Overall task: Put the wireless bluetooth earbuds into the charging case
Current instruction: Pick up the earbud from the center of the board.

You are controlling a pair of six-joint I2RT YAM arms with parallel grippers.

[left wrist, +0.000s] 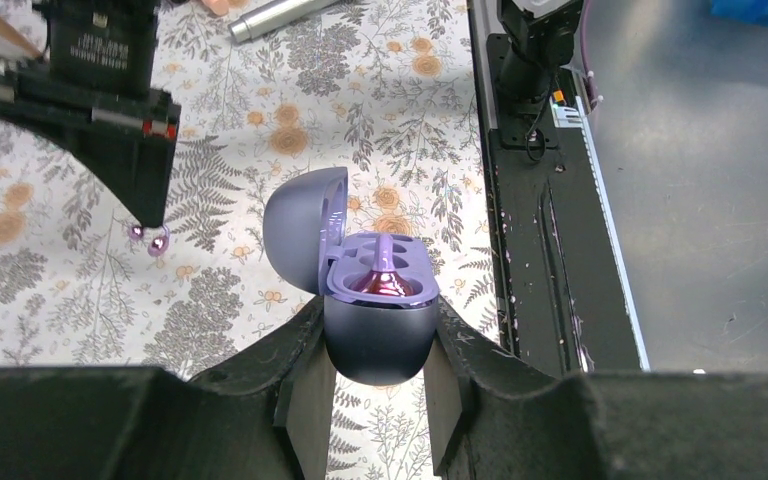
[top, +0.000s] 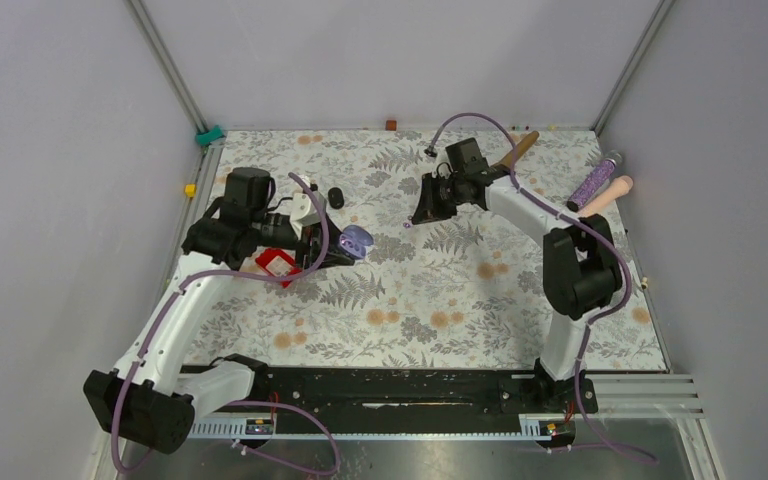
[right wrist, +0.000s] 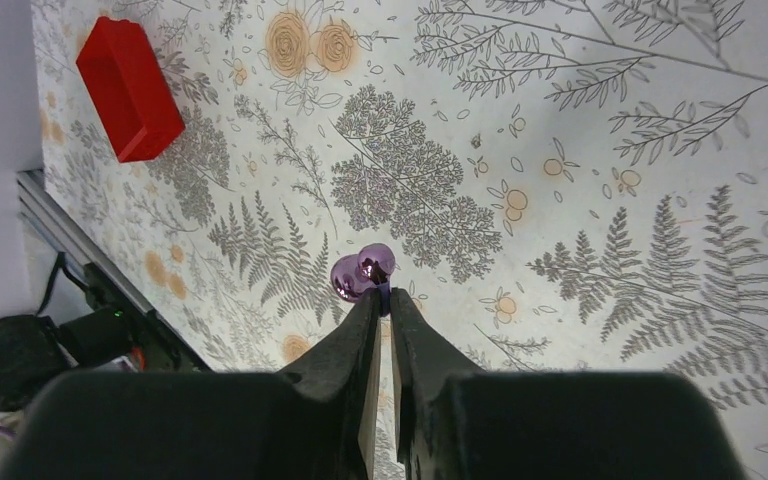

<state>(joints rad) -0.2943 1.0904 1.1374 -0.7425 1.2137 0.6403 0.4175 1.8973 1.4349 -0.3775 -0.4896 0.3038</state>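
My left gripper [left wrist: 378,345] is shut on the dark purple charging case [left wrist: 378,335], holding it by its base with the lid open. One pale purple earbud [left wrist: 385,280] sits in a slot of the case. My right gripper [right wrist: 382,300] is shut on the stem of the other pale purple earbud [right wrist: 362,275] and holds it well above the floral mat. In the left wrist view this earbud [left wrist: 152,240] hangs left of the case and apart from it. In the top view the case [top: 357,240] and the right gripper [top: 420,215] are a short gap apart. I cannot make out any black earbuds.
A red tray [top: 278,265] lies under the left arm and also shows in the right wrist view [right wrist: 128,88]. A small black oval object [top: 336,197] lies behind the case. A wooden-handled tool [top: 516,150], a glittery purple stick [top: 596,180] and a peach handle [top: 608,193] lie at the back right.
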